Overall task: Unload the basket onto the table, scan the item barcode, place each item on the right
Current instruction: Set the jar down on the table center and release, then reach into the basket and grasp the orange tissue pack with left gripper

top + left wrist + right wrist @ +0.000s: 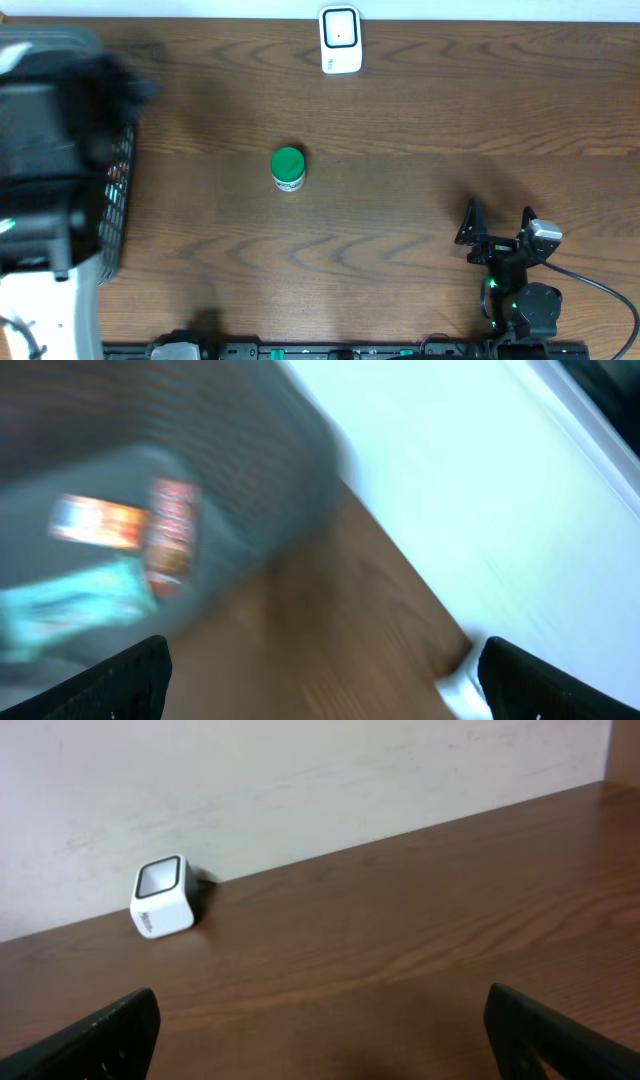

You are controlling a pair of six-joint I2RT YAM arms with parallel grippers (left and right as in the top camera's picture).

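Overhead: a green-capped jar [288, 168] stands upright on the bare wooden desk [420, 120], nearer the robot than the white barcode scanner [340, 40] and slightly to its left, well apart from it. The scanner sits at the desk's far edge. Far to the left of the scanner, the blurred left arm [45, 130] hangs over a grey mesh basket [118, 195]. To the right of the scanner and close to the robot's side of the desk, the right gripper [498, 215] rests with its fingers spread wide, holding nothing.

Left wrist: the left gripper [320, 680] shows only its two dark fingers [130, 678] at the bottom corners, set wide apart with nothing between them. Below lie the grey basket wall, blurred, and packets [100, 522] in orange, red and teal inside it. A strip of desk runs beside the basket.

Right wrist: the scanner stands ahead against the pale wall [300, 780], tilted, with its dark window facing up. The right fingers frame the view from the lower corners, wide open and empty. The jar is out of this view.
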